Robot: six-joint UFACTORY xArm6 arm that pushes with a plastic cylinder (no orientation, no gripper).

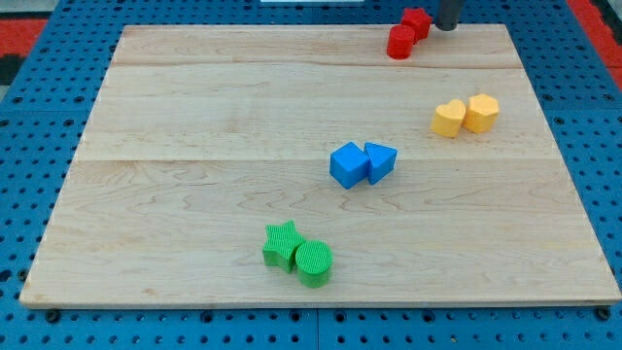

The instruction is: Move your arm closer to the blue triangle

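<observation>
The blue triangle (381, 161) lies near the middle of the wooden board (194, 117), touching a blue cube (347, 164) on its left. My tip (445, 29) is at the view's top edge, just right of two red blocks (408, 33). It is far above and a little to the right of the blue triangle. Only the lowest part of the rod shows.
A yellow heart (448, 119) and a yellow hexagon (481, 113) sit together at the right, between my tip and the blue pair. A green star (281, 244) and a green cylinder (314, 263) touch near the view's bottom. Blue pegboard surrounds the board.
</observation>
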